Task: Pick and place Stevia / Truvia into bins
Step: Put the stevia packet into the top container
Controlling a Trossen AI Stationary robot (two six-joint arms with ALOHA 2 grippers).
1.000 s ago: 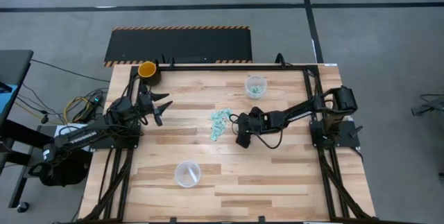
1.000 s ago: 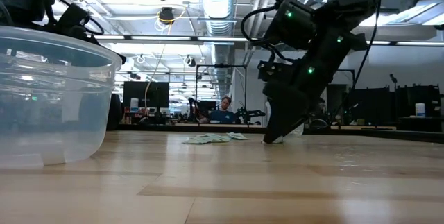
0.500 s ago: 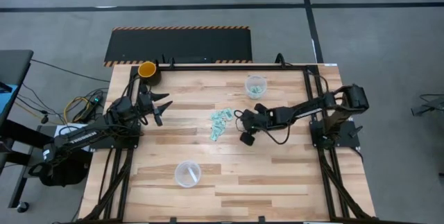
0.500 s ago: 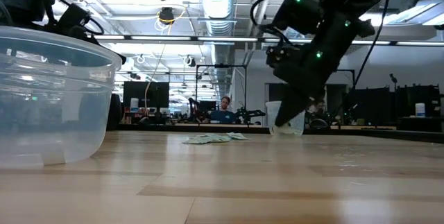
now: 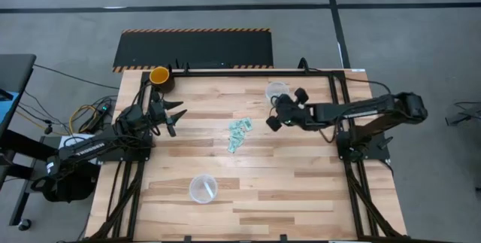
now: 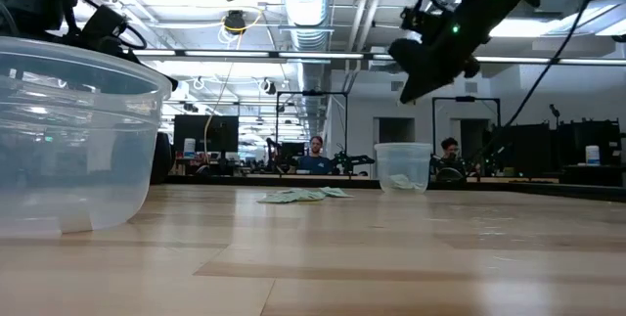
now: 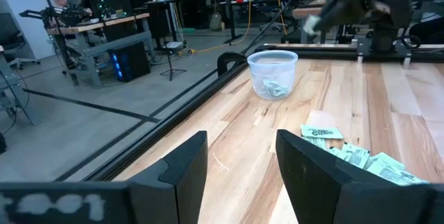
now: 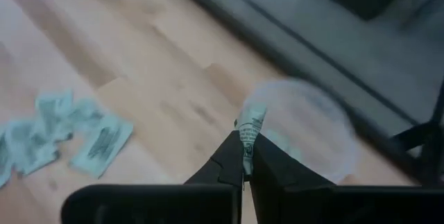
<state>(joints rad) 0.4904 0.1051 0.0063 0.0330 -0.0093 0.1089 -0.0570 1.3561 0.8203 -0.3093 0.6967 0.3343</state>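
overhead downward, level tabletop, two wrist cameras facing forward

pale mint-green and white packets (image 5: 239,133), clear cups (image 5: 203,187) with whitish rims, yellow-orange cup (image 5: 159,75) on dark base, light wood-grain surface (image 5: 301,175), black gripper (image 5: 275,119), black mat (image 5: 194,49) with orange-black striped edges

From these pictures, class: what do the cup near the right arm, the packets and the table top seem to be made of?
Cup: clear plastic, likely, since packets show through its wall. Packets: thin printed paper, apparently, lying flat and creased. One is pinched in the right gripper. Table top: pale wood planks with visible grain and a light sheen.
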